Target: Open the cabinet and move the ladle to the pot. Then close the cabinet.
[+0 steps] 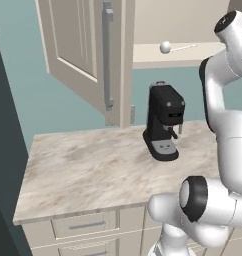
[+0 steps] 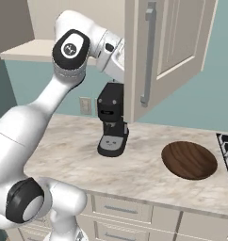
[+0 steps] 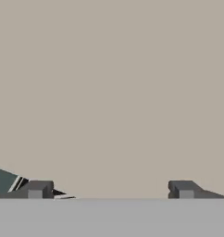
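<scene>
Above the bench [image 1: 93, 170], the cabinet [image 1: 83, 45] hangs on the wall with its doors swung open. In the left base view one door stands out toward the camera, and its long grey bar handle [image 1: 107, 55] runs down its edge. In the right base view the other open door shows its own handle [image 2: 147, 56] in the same way. Inside the cabinet, on the pale bottom shelf [image 1: 143, 52], lies the ladle [image 1: 168, 47]: a small white round bowl with a thin handle that points to the right.

On the marble bench a black coffee machine [image 1: 164, 122] stands upright, below the shelf and a little to the right of the open door. In the right base view a dark brown wooden board [image 2: 189, 160] sits on the bench to the right of the machine, well apart from it, and the corner of a black stove [image 2: 227, 150] shows at the right edge.

The white arm reaches up into the cabinet, and its hand is hidden behind the door in the right base view. In the hand view the gripper [image 3: 109, 190] faces a plain beige surface at close range. Its two dark fingertips [image 3: 37, 190] stand wide apart, with nothing between them.
</scene>
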{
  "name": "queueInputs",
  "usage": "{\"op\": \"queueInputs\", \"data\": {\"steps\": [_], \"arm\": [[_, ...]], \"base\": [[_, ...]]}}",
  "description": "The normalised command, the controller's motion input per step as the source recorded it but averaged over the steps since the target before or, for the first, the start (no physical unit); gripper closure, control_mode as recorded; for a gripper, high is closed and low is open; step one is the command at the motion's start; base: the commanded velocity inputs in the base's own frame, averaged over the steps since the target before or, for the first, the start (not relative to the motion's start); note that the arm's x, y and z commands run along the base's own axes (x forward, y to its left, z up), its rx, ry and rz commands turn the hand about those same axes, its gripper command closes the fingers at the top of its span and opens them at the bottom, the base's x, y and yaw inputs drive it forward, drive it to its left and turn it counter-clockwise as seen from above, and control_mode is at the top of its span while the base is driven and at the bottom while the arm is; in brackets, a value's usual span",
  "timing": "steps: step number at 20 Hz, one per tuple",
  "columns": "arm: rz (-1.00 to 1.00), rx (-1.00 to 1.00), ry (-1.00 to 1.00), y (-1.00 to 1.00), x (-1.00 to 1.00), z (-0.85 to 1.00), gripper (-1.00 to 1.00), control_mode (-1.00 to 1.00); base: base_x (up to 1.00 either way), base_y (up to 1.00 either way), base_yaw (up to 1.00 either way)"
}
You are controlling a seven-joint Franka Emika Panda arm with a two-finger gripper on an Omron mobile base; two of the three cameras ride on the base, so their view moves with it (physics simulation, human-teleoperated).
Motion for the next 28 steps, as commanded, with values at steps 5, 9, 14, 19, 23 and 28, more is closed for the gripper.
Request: {"op": "queueInputs", "data": {"steps": [5, 9, 14, 19, 23, 28], "arm": [[0.29, 0.12, 0.00, 0.73, 0.03, 0.16, -1.00, -1.00], [0.41, 0.12, 0.00, 0.75, 0.26, 0.24, -1.00, -1.00], [0.46, 0.06, 0.00, 0.65, 0.19, 0.09, -1.00, -1.00], [0.43, 0.00, -0.08, 0.49, 0.22, -0.12, -1.00, -1.00], [0.35, 0.00, -0.09, 0.30, 0.48, -0.20, -1.00, -1.00], [0.25, 0.01, -0.01, 0.29, 0.79, -0.01, -1.00, -1.00]], "base": [[0.00, 0.00, 0.00], [0.00, 0.00, 0.00], [0.00, 0.00, 0.00], [0.00, 0.00, 0.00], [0.00, 0.00, 0.00], [0.00, 0.00, 0.00]]}}
